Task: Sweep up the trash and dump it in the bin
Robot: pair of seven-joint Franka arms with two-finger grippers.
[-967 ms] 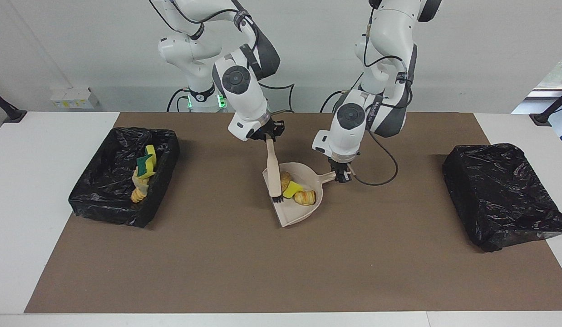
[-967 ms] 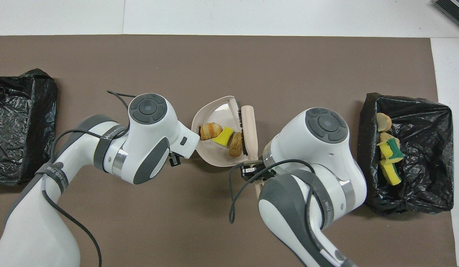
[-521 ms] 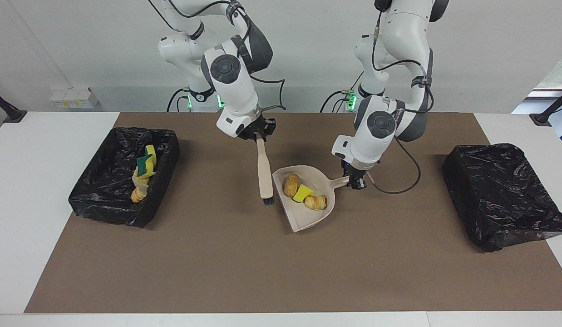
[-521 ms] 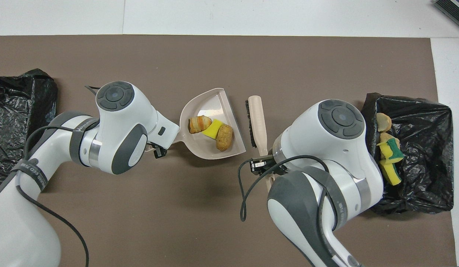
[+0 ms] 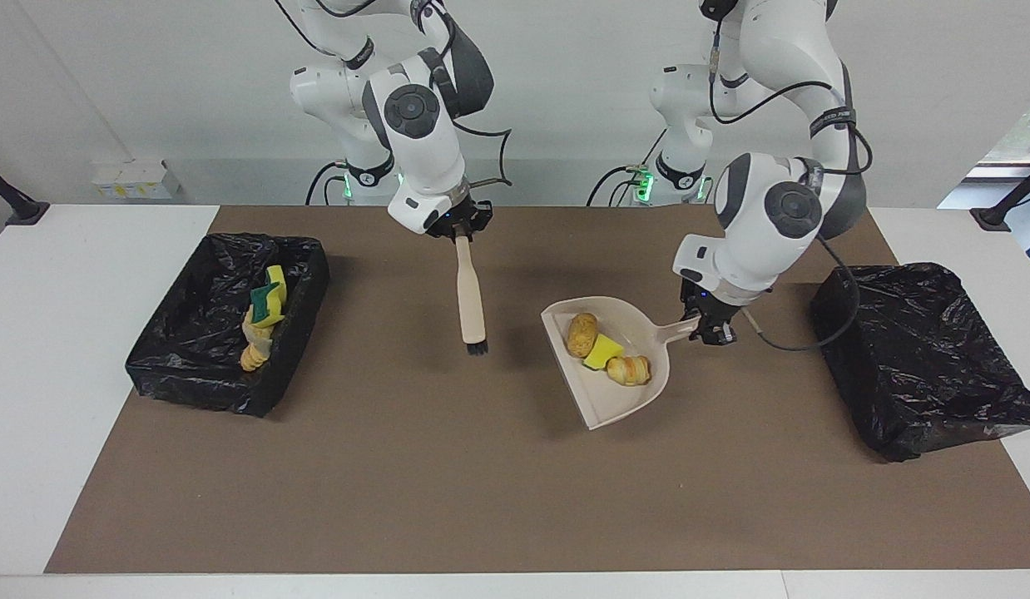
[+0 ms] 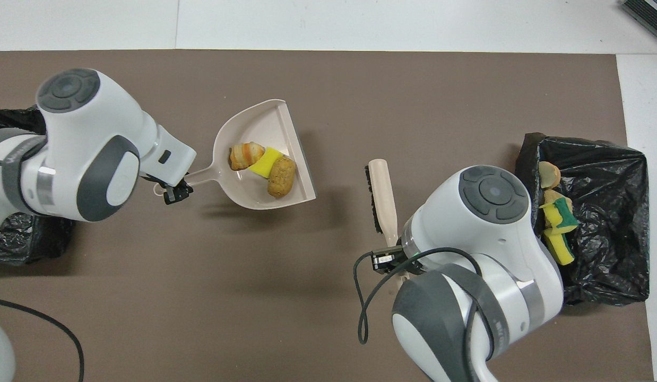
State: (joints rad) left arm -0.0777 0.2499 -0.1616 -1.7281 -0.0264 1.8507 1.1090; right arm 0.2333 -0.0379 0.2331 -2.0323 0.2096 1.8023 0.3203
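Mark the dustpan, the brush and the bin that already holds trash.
dustpan (image 5: 611, 398): facing view, bare floor of the pan near its open lip.
brush (image 5: 468, 298): facing view, middle of the beige handle.
bin holding trash (image 5: 197, 320): facing view, black liner inside it.

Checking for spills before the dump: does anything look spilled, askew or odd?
Nothing stands out. Three trash pieces sit inside the dustpan, none on the mat; other bits lie in the open bin.

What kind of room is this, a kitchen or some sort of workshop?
Most likely a robotics lab: two white robot arms bolted at a table, a brown mat as work surface, and staged bins lined with black bags.
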